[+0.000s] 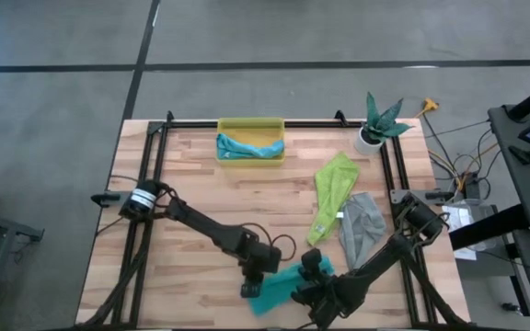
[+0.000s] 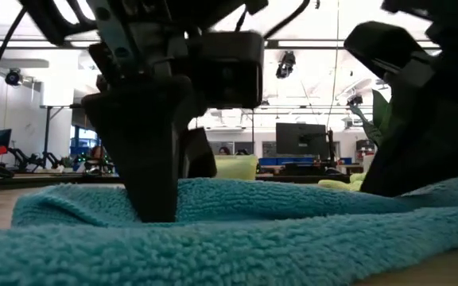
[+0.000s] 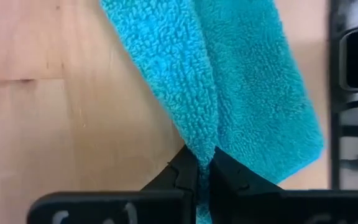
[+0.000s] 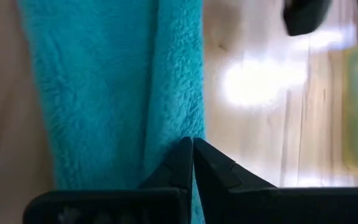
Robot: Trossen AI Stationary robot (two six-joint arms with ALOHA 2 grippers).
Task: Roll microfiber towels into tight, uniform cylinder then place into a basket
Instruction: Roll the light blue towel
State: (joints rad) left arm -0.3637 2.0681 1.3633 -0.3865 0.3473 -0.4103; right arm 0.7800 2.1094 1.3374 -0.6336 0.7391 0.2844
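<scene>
High view, both arms' fingers (image 1: 252, 287) pinching teal towel (image 1: 279, 287)

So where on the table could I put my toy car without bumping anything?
The big bare wood between the yellow basket, the left arm and the lime green towel is free. So is the table's left edge. It is crowded near the front, where both grippers, left gripper and right gripper, pinch the teal towel.

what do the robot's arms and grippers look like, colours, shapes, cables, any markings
Both arms are dark, near black, built of slim jointed segments. The left arm has a pale band with dark markings near its base, and a thin black cable loops beside its wrist. The left gripper and the right gripper each end in two black, wedge-shaped fingers with angular, stepped edges.
</scene>
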